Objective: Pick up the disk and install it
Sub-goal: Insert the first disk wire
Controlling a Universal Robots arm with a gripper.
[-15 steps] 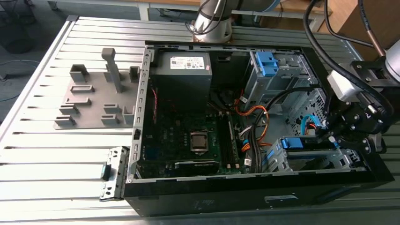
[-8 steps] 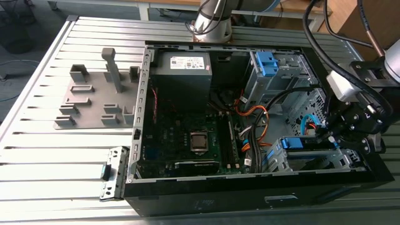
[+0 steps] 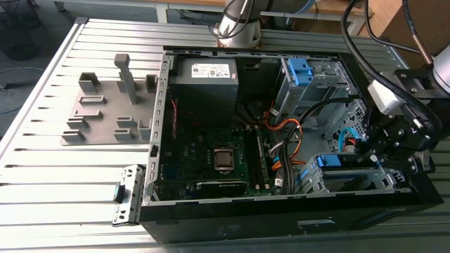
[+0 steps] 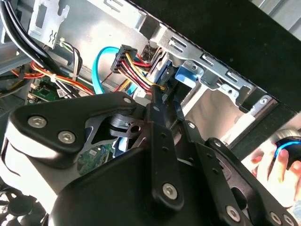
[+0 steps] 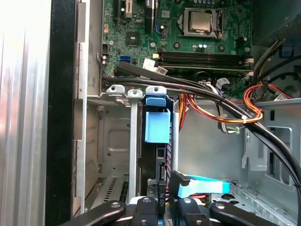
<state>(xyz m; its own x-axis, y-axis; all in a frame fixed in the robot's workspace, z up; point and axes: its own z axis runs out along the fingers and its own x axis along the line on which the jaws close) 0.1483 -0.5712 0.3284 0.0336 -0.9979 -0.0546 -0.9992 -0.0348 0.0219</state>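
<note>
Disk stood on edge in the metal cage, slid between two of its upright bars, with its blue tab at the end nearer the motherboard. In the exterior view the disk sat toward the exterior view's right, in the corner of the open case. The gripper was at the disk's other end, right against it. Whether it clamped the disk or stood apart could not be told. In the exterior view the gripper hung just beside the cage, inside the case wall.

A flat blue cable lay beside the disk, near the gripper. Black, red and orange cables ran across above the cage. A blue bracket sat in the farther bay, near a grey box. A grey tray lay on the table, well apart from the case. In the second wrist view a hand showed beyond the case.
</note>
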